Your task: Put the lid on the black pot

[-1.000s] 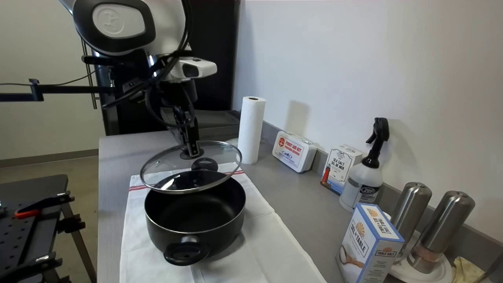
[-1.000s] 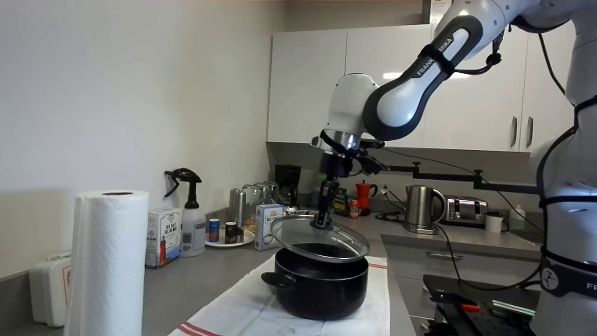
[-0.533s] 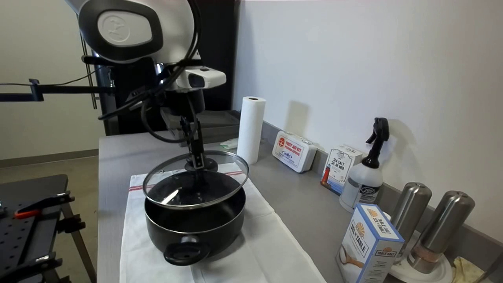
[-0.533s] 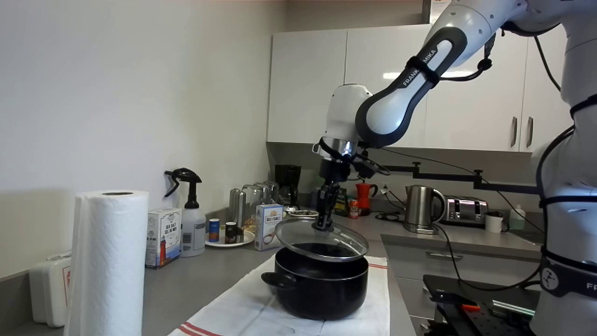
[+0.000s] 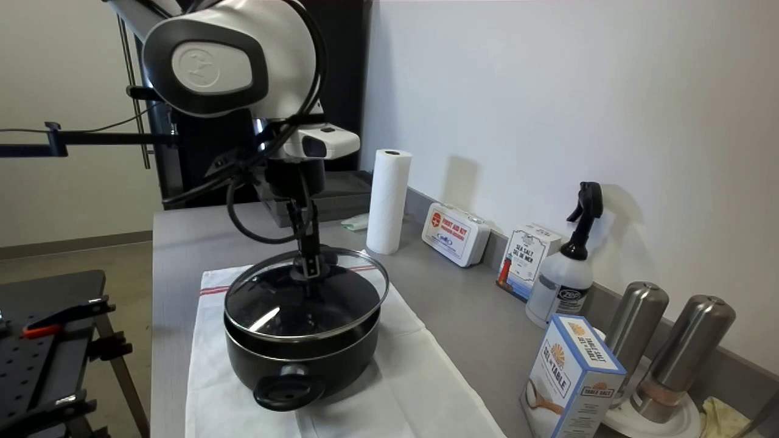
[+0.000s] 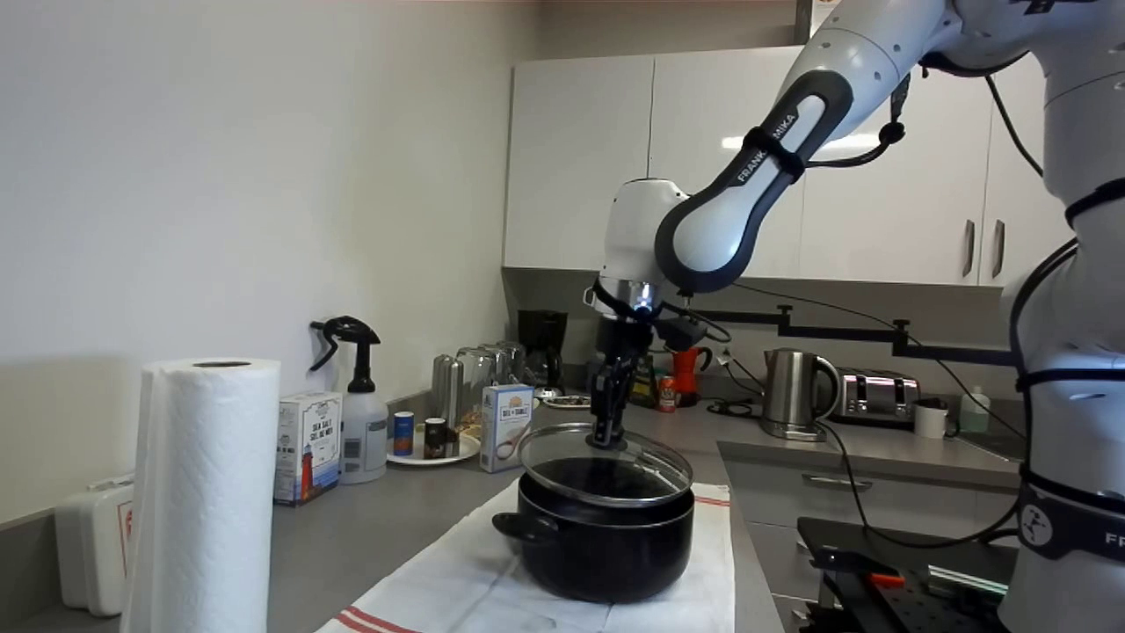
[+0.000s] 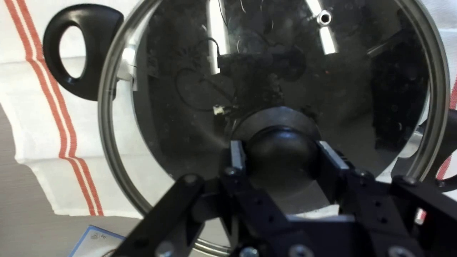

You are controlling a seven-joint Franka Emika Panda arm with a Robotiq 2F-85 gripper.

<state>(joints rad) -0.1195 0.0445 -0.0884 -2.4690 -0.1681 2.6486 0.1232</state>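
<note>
"Where's the glass lid (image 5: 304, 311)?"

"Just above the black pot (image 6: 606, 558), over its mouth. In both exterior views a dark gap shows between the 2 rims on the near side; the pot's far rim, behind the glass, is hard to make out."

"And the fingers (image 7: 237, 157)?"

"Gripping the lid's black knob (image 7: 282, 150), 1 on each side."

"What does the wrist view lose?"

"The lid's rim runs out of frame at the top, and 1 pot handle (image 7: 451, 132) is cut off at the right. The fingers cover part of the lower rim. A blue-edged carton (image 7: 94, 244) shows just a corner, its print illegible."
</note>
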